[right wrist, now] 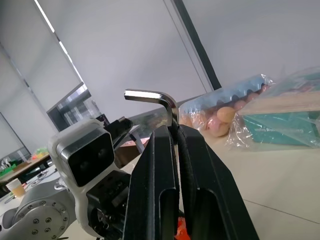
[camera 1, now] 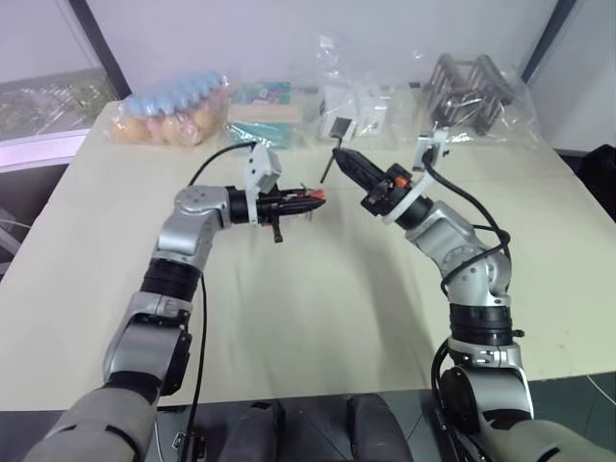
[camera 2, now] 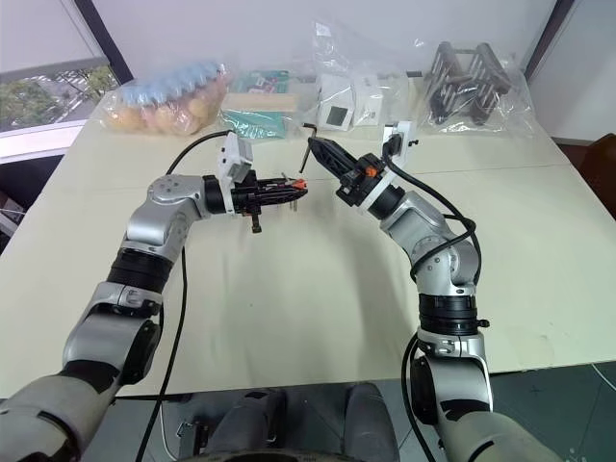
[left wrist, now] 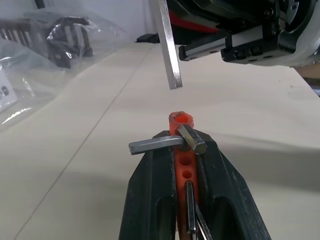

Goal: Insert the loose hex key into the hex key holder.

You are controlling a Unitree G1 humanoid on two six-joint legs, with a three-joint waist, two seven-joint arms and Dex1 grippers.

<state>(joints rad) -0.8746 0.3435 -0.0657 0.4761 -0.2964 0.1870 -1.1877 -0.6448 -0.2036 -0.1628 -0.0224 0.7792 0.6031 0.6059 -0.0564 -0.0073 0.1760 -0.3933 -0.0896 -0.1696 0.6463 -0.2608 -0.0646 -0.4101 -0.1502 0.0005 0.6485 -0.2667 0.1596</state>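
Cream table (camera 1: 318, 318) bare mid-surface, left claw (camera 1: 310, 200) gripping hex key holder (left wrist: 183, 150), right claw (camera 1: 339, 154) gripping loose hex key (left wrist: 169, 47).

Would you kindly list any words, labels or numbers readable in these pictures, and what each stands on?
None can be read.
White boxes in a clear bag: dark marks, too small to read.
Teal package: print too blurred to read.
Hex key holder: no marking visible.

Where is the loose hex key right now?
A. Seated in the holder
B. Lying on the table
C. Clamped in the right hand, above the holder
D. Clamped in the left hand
C: the right hand clamps the loose hex key, whose tip hangs just above the hex key holder gripped by the left hand.
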